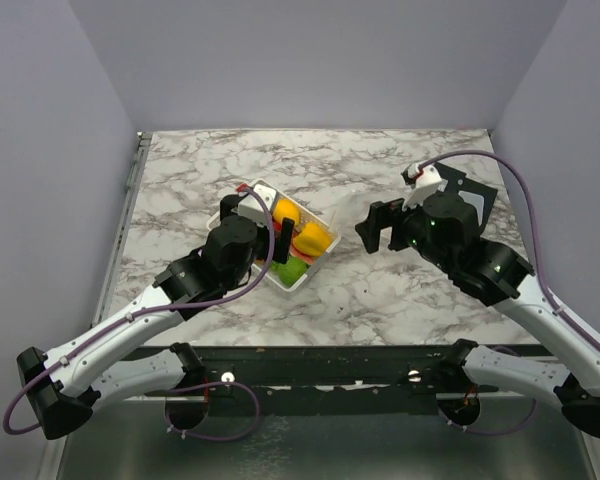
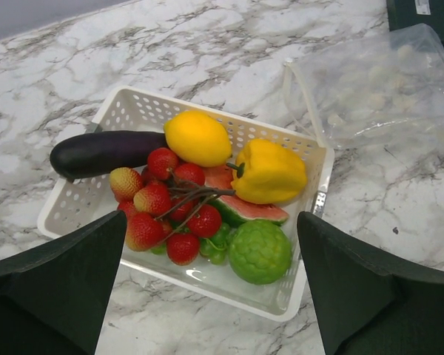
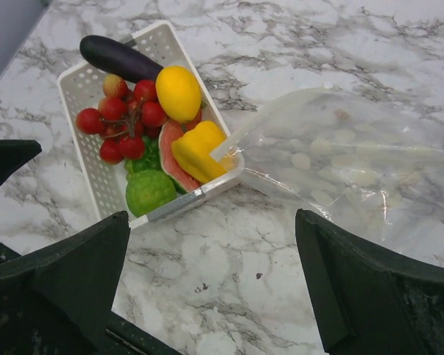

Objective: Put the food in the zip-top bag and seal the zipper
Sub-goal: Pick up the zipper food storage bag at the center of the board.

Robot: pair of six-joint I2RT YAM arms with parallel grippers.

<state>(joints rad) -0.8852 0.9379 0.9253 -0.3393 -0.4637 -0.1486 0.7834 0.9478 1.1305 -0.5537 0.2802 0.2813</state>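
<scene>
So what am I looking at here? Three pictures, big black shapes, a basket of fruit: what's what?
Two robot arms are bolted at the edge of a marble table. One picture looks down from above. The other two come from a camera on each wrist, so the black shapes there are that arm's own fingers. A white basket holds a toy eggplant, lemon, yellow pepper and red berries. A clear plastic bag lies next to it. The left gripper and right gripper are both open, holding nothing.

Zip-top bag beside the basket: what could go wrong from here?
The zip-top bag lies flat and limp, so its mouth may not stay open for loading. The eggplant overhangs the basket rim and may roll out. The cherry cluster stems could drag neighbours along.
</scene>
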